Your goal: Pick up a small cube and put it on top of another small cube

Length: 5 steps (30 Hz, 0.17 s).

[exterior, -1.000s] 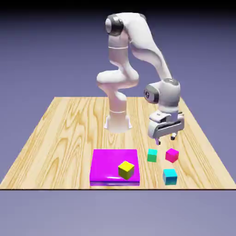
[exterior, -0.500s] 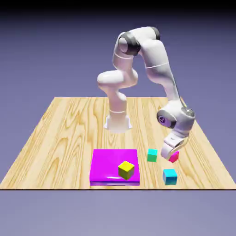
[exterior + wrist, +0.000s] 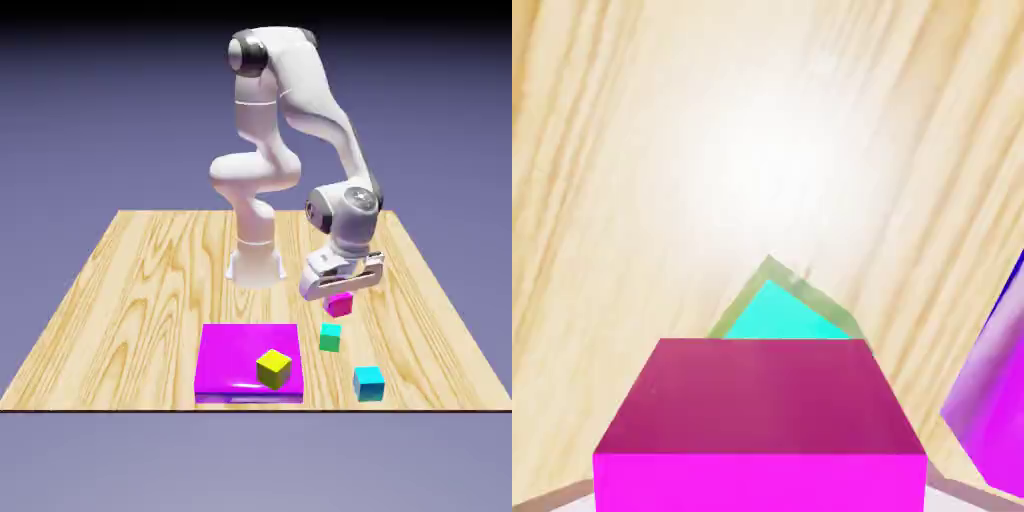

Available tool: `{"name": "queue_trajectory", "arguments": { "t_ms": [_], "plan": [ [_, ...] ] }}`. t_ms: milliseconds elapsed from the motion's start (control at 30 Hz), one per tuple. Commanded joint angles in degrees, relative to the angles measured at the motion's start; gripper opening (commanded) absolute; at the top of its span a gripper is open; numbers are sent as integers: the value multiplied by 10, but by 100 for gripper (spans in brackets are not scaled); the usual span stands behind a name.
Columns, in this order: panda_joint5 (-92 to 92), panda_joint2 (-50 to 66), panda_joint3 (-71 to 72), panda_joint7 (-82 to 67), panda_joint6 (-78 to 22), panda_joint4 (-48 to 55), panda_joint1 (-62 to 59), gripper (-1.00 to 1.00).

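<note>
Magenta-pink, the small cube [image 3: 340, 303] hangs clear of the wooden table [image 3: 150, 290], pinched between the fingers of the gripper [image 3: 340, 297], whose jaws stand closed to the cube's width with nothing else in their hold. The green cube [image 3: 330, 337] rests on the wood directly beneath and slightly toward the camera in the exterior view, well below the held cube and not touching it. In the hand view the small cube [image 3: 760, 425] fills the lower middle of the picture and hides the fingertips, while a corner of the green cube [image 3: 782, 310] shows just past its far edge; the green cube appears turned relative to the held one, so their sides are not parallel. The purple slab [image 3: 992, 400] cuts into that view at the right edge. In the exterior view the slab [image 3: 232, 360] carries a yellow cube [image 3: 274, 368], and a cyan cube [image 3: 368, 382] sits apart toward the near right. Judged from these positions, the coming move turns on a short shift to centre the held cube over the green one, then a straight descent.
</note>
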Motion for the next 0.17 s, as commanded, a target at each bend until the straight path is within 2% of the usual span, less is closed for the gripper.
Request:
{"name": "queue_trajectory", "arguments": {
  "t_ms": [0,33,67,133],
  "plan": [
    [-8,21,-4,6,23,-3,3,-100],
    [-10,26,-5,7,30,-4,4,-100],
    [-10,26,-5,7,30,-4,4,100],
    [-3,6,-1,2,6,-1,1,100]
  ]
}}
